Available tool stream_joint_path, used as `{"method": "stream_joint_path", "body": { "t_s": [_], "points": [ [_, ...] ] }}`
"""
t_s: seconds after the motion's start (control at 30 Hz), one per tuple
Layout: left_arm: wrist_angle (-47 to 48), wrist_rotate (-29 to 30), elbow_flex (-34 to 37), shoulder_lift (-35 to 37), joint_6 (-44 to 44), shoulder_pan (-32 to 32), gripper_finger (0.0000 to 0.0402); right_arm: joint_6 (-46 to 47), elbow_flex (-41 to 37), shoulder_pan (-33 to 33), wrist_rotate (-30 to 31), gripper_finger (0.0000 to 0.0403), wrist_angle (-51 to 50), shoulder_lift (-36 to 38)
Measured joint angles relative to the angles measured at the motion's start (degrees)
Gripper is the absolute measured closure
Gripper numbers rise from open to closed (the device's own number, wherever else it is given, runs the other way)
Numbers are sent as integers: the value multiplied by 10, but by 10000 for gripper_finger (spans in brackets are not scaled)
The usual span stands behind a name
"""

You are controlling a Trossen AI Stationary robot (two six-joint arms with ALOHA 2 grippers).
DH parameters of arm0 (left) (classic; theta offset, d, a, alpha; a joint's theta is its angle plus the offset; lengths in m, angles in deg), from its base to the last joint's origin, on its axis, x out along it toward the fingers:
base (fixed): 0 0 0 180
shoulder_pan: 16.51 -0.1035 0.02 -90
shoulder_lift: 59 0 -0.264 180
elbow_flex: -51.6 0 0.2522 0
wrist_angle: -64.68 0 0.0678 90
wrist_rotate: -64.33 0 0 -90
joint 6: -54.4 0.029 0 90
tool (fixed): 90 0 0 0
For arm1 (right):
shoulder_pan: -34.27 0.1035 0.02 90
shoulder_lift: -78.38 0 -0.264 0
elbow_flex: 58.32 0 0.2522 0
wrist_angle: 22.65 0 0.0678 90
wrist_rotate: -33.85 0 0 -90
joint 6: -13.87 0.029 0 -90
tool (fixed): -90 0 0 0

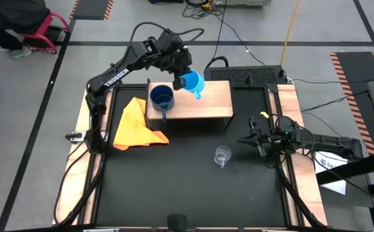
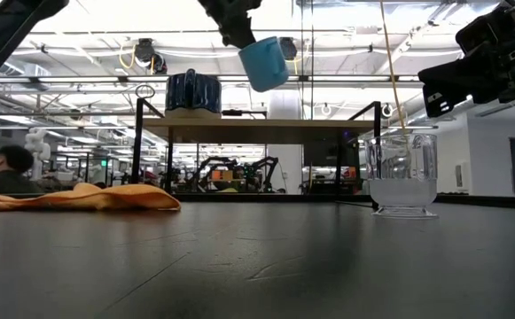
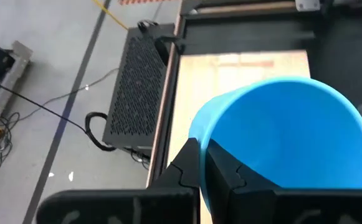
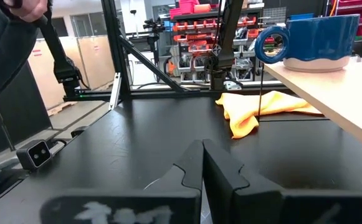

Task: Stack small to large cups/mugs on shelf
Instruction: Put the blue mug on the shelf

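The shelf [image 1: 212, 100] stands at the table's far side, with the dark blue mug [image 1: 161, 98] standing on its base at the shelf's left end. My left gripper [image 1: 183, 76] is shut on the light blue mug [image 1: 193, 82], which hangs tilted above the shelf's far edge [image 2: 266, 62]. The clear glass cup [image 1: 222, 155] stands upright on the black tabletop, near the middle right. At the table's right edge my right gripper [image 1: 252, 139] waits, shut, with nothing between its fingers [image 4: 202, 158]. It points toward the table's left edge. My left gripper pinches the light blue mug's wall at the rim [image 3: 198, 140], one finger [image 3: 227, 171] inside the mug and one outside. The fingers slant down from the far left. The mug is lifted clear of the shelf and tilted, its handle [image 1: 198, 95] on the side away from the grip.
A yellow-orange cloth [image 1: 137, 122] lies crumpled on the table left of the shelf. A black perforated box [image 3: 137, 87] sits just behind the table's far edge. Wooden rails [image 1: 302, 154] run along both sides. Bare tabletop stretches in front of the glass cup.
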Motion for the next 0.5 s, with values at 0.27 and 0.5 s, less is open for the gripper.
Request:
{"method": "stream_joint_path", "body": {
  "t_s": [0.27,0.5],
  "points": [
    [12,-28,0,0,22,5,398,1,0,0,0,403,0,0],
    [53,-33,1,-14,60,17,398,2,0,0,0,403,0,0]
  ]
}}
